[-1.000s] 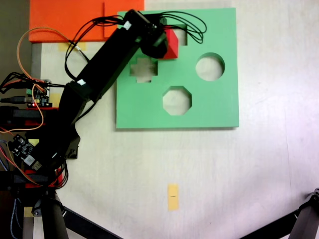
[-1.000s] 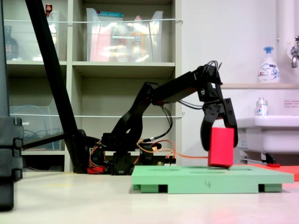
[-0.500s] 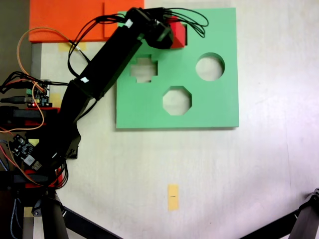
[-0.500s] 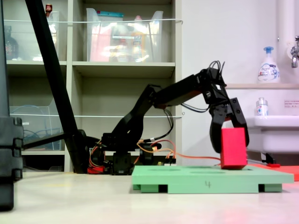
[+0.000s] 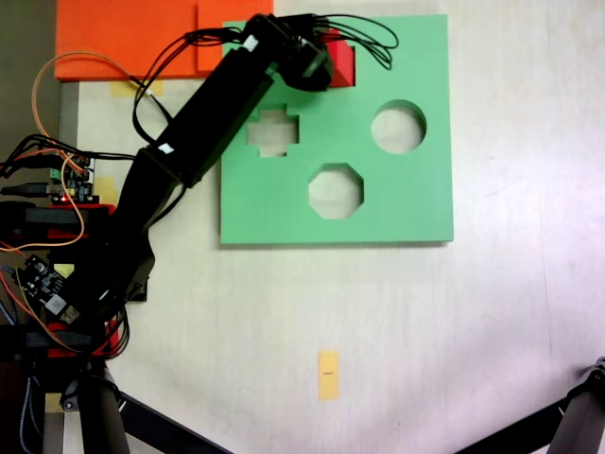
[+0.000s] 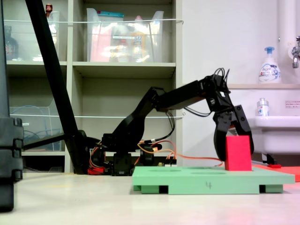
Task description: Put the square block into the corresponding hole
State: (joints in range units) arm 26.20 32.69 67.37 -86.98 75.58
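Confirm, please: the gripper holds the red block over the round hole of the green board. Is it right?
Not the round hole. In the fixed view from above, the gripper holds the red block at the square hole near the green board top edge; the round hole lies bare to the right.

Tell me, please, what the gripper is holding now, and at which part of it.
The gripper holds the square block by its upper part, jaws on opposite sides; the block's bottom sits at the green foam board.
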